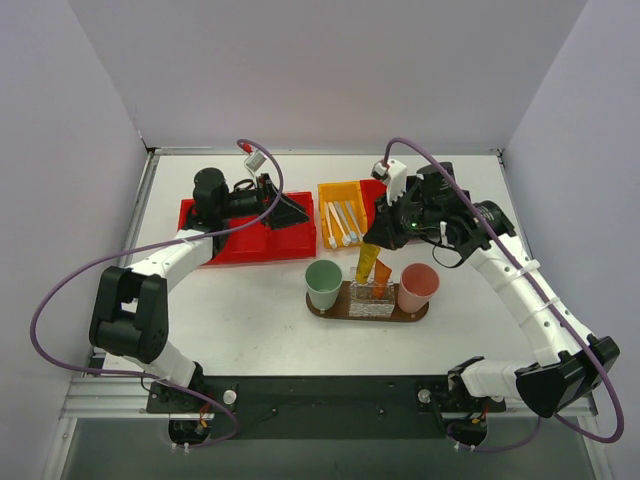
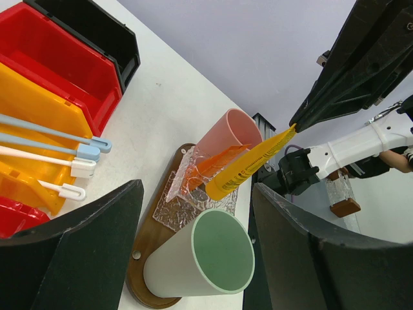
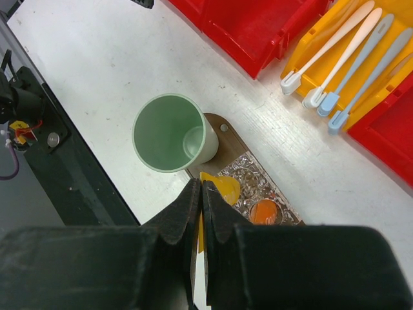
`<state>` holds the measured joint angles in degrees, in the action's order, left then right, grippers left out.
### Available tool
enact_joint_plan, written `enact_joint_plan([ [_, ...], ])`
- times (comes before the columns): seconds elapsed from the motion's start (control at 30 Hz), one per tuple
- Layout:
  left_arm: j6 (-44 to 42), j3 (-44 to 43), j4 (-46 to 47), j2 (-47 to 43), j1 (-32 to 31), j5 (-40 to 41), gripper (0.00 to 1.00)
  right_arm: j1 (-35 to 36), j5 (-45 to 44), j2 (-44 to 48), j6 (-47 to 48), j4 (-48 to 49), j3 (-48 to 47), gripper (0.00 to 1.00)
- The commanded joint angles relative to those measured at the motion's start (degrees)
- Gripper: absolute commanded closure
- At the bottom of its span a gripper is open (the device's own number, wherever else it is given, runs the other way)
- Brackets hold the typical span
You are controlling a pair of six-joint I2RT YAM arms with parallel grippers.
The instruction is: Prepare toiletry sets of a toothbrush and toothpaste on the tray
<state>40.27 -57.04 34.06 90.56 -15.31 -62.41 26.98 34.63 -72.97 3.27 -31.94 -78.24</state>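
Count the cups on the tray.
2. Green cup at the left end of the tray, clear holder in the middle, pink cup at the right end. None looks hidden.

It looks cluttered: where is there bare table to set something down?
Bare table: left of the green cup, before the red bin, and nearside of the tray. Crowded between yellow bin and tray, where the right claw holds a tube.

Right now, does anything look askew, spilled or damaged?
Nothing spilled or damaged. The yellow toothpaste tube leans at a slant by the clear holder, gripped by the right end effector. The toothbrushes overhang the yellow bin rim.
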Motion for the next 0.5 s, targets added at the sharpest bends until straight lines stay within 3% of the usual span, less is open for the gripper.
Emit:
enact_joint_plan([
  [0.0,0.07,-0.27,3.29,-0.12,0.37,-1.48,0.21,0.53,-0.44,-0.15,1.57,1.18,0.63,1.00],
  [0.47,0.16,-0.27,3.38,-0.12,0.46,-1.75,0.21,1.32,-1.58,-0.86,2.80,1.27,0.89,1.00],
])
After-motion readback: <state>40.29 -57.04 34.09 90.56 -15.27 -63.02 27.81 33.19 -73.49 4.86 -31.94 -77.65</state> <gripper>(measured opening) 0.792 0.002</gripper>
